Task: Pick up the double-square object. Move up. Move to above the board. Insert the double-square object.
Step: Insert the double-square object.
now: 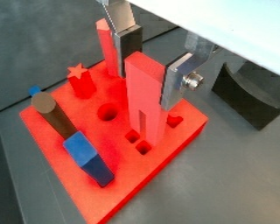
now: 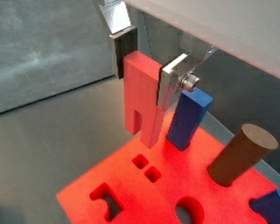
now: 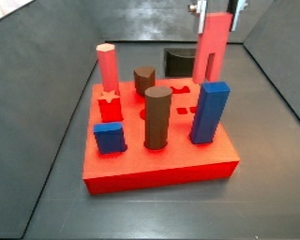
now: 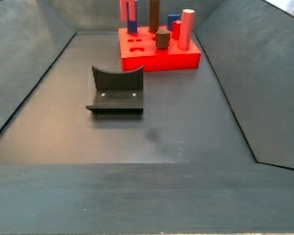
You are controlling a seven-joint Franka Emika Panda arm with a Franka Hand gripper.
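Observation:
My gripper (image 1: 152, 74) (image 2: 146, 84) is shut on the upper part of the double-square object (image 1: 146, 98) (image 2: 140, 94), a slim red bar with a slot in its lower end. The bar hangs upright over the board (image 1: 119, 188) (image 3: 159, 175), the thick red block. Its lower end sits slightly above two small square holes (image 2: 147, 168) near the board's edge. In a side view the double-square object (image 3: 216, 47) rises above the board's back right part, with the gripper (image 3: 217, 8) at the frame's top. The silver fingers (image 1: 178, 79) press it from both sides.
Standing in the board are a pink hexagonal post (image 3: 108, 66), a red star peg (image 3: 109, 97), two brown cylinders (image 3: 157, 117) and two blue blocks (image 3: 210, 112). The dark fixture (image 4: 117, 92) stands on the floor beside the board. Sloped dark walls enclose the floor.

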